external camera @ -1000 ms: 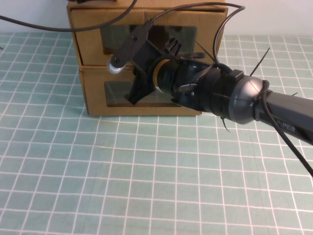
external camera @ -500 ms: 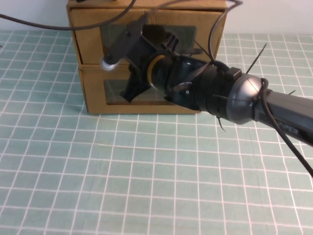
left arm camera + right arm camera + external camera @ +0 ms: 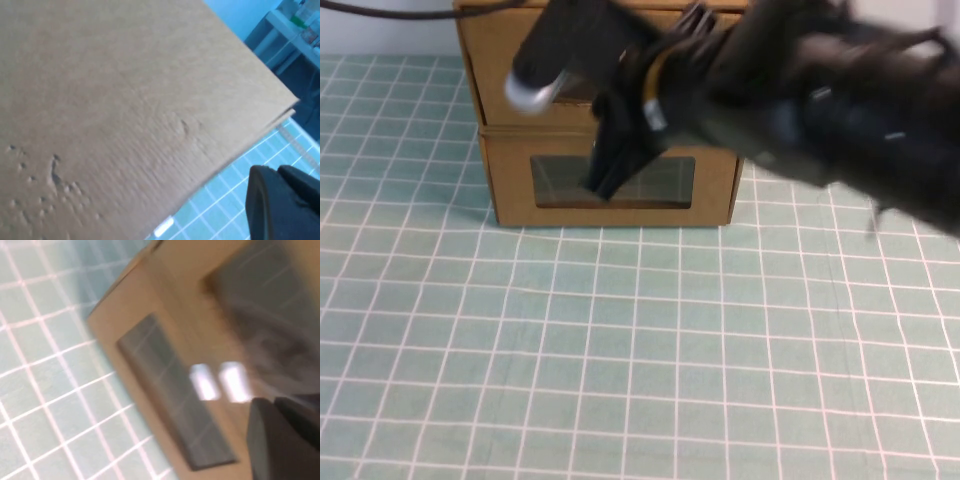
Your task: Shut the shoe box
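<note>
Setting: you are looking at a robot test bench in a lab or workshop, not a home.
Tabletop (image 3: 620, 380): it is wearing a green cutting mat with a white grid, the kind laid out for measured trials.
Props: two plain cardboard boxes (image 3: 610, 180) are sitting stacked on the mat as test items.
Rig: a black robot arm (image 3: 800, 90) trailing a cable is reaching across the scene.
Background: in the left wrist view you are glimpsing a shelf with bottles (image 3: 300, 20) beyond the mat's edge.
</note>
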